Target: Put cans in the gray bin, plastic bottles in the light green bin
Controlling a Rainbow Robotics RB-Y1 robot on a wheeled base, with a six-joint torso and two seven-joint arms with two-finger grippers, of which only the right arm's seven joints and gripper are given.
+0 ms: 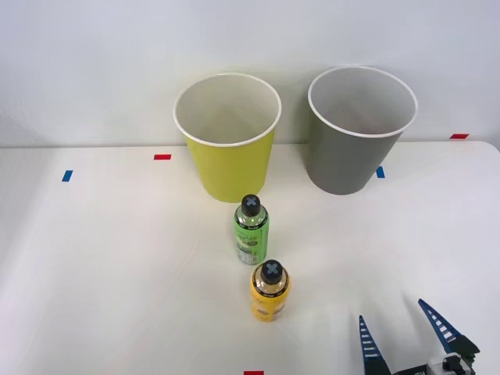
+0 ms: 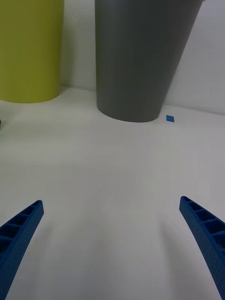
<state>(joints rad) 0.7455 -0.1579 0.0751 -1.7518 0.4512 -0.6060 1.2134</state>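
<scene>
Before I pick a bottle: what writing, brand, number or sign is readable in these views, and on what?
Green bottle: label print too small to read.
Yellow bottle: label print too small to read.
Both black caps: a pale cross, no letters.
Light green bin and gray bin: no writing seen.
Table: red and blue tape marks, blank.

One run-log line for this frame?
right gripper open, empty | green-labelled, yellow-labelled plastic bottles upright on table | gray bin
</scene>
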